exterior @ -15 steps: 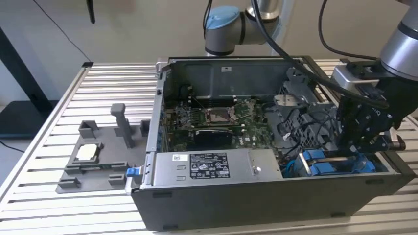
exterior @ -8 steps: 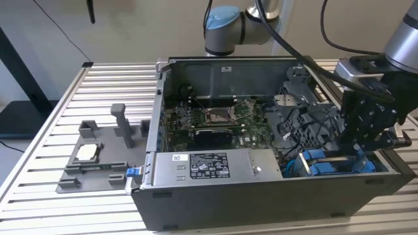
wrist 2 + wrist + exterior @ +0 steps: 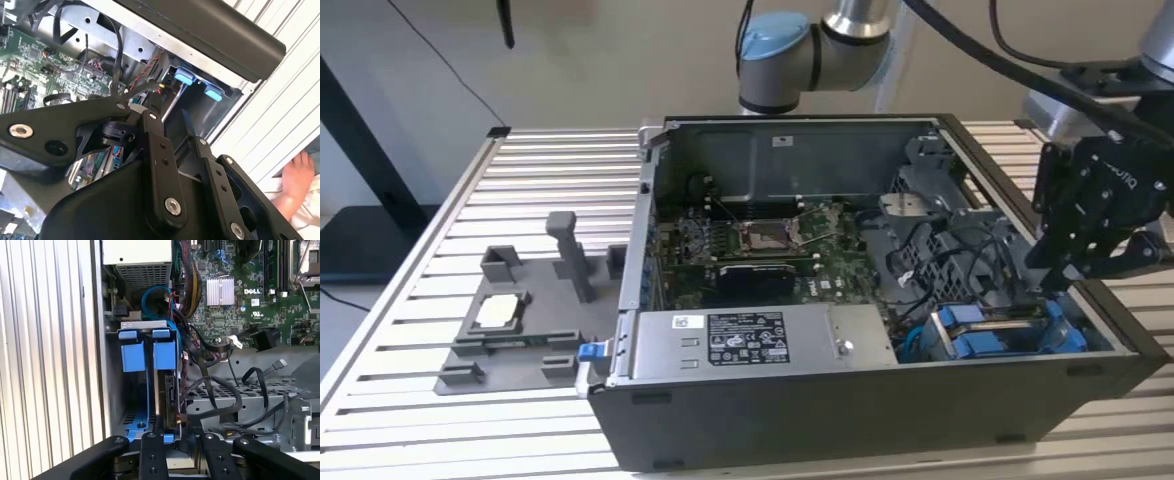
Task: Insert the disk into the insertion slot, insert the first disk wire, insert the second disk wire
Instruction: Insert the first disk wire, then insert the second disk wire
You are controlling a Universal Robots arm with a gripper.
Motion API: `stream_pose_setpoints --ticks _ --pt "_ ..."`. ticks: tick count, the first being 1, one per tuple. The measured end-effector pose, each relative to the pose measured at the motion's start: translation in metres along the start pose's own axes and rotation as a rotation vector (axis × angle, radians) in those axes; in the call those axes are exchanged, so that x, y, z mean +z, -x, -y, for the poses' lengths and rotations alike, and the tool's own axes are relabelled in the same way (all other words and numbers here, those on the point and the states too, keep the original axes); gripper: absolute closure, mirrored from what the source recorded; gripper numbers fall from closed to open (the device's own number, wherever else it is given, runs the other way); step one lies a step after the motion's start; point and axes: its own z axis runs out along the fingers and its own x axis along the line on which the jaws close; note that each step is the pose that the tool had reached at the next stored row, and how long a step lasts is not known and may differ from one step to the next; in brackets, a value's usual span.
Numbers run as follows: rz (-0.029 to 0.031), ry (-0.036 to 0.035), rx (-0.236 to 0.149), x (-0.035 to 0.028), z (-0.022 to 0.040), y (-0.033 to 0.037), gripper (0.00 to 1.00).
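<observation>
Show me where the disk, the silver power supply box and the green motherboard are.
the disk (image 3: pixel 164 354), first wrist view, blue carrier tab
the power supply box (image 3: pixel 734 338), exterior view, its label
the motherboard (image 3: pixel 295 320), first wrist view, green board

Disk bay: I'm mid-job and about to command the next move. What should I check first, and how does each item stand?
1. The disk in the insertion slot: ok, it appears to stand on edge by the blue carrier tabs.
2. Anything plugged into the disk: cannot tell.
3. The black cables clear of the disk: not ok, they loop right beside it.
4. The pincer above the bay corner: ok.
5. People clear: not ok, a hand is near the slatted table.
</observation>
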Motion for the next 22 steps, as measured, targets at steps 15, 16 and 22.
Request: stream_pose_setpoints --ticks 15,16,22 --pt "-0.0002 -0.0011 0.013 -0.0059 -0.0008 0.0136 0.67" --pt "0.0 -0.0011 0.013 -0.0058 -0.001 0.0176 0.67" --pt "0.0 -0.0011 0.013 -0.0053 -0.0035 0.0416 0.67"
